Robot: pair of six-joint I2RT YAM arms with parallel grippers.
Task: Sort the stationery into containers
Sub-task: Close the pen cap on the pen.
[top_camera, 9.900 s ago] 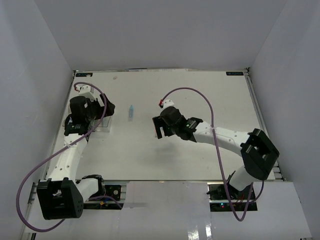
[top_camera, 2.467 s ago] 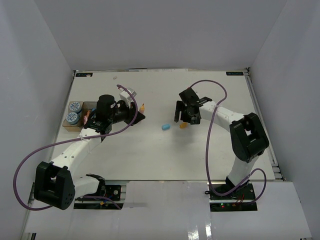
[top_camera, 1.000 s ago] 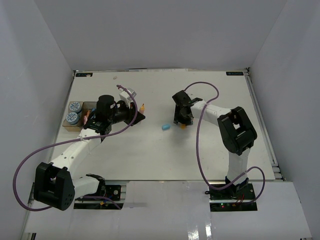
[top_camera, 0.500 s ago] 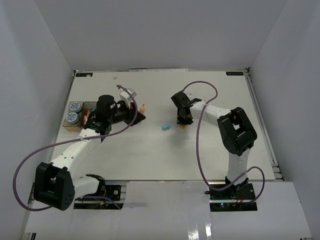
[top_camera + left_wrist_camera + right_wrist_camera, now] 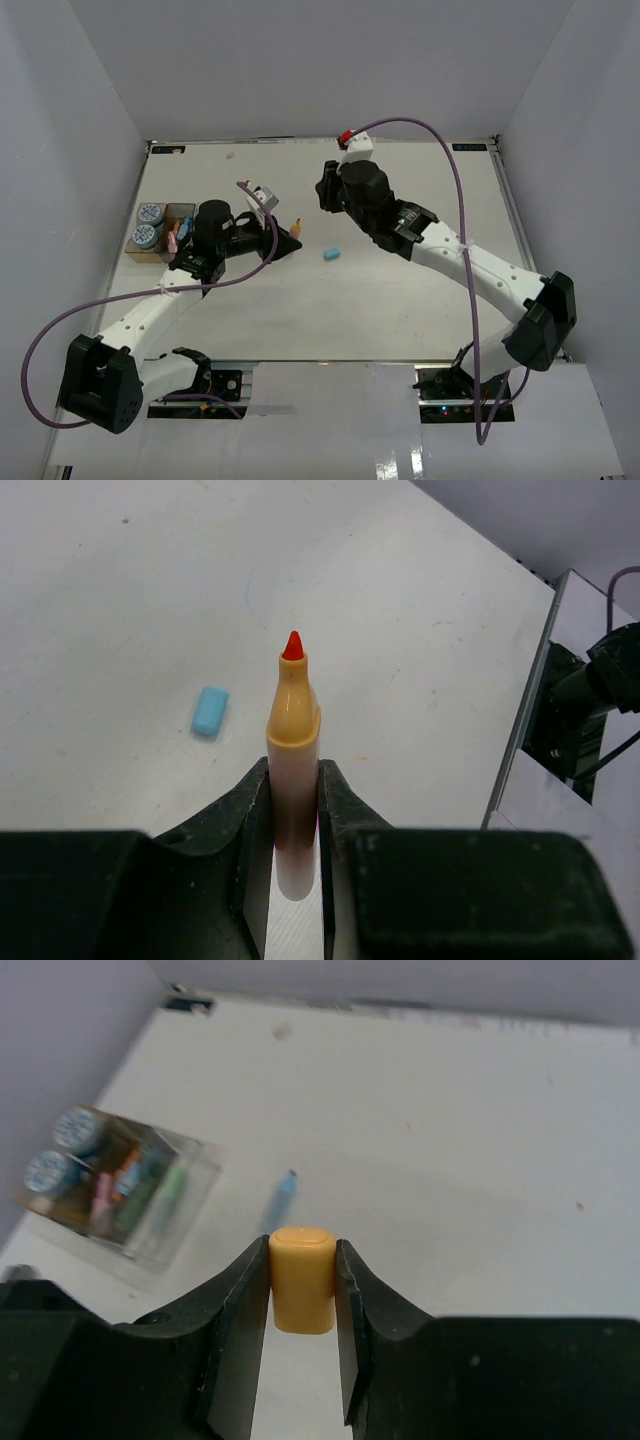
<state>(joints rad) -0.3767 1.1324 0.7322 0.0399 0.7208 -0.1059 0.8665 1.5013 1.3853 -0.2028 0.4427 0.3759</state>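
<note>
Top external view: the left gripper [image 5: 283, 243] is closed on a pale orange marker with a red tip [image 5: 295, 224], which projects beyond the fingertips. A small light-blue piece [image 5: 332, 255] lies on the white table [image 5: 420, 310] just ahead of this gripper, not touching it. Behind the gripper, beside its arm, stands a tan open-top bin [image 5: 178, 210] holding two blue-and-white patterned rolls [image 5: 150, 213]. The right gripper [image 5: 325, 190] hangs above the table beyond the light-blue piece. Left wrist view: both fingers press the marker barrel, and the light-blue piece lies ahead and left of the fingertips. Right wrist view: the right gripper clamps a short orange cylindrical cap [image 5: 302, 1290]. Ahead and left of it are the tan bin and an adjoining clear plastic bin [image 5: 190, 1185] holding pink, orange and green pieces. A slim blue pen [image 5: 283, 1198] lies just beyond the fingertips.
</note>
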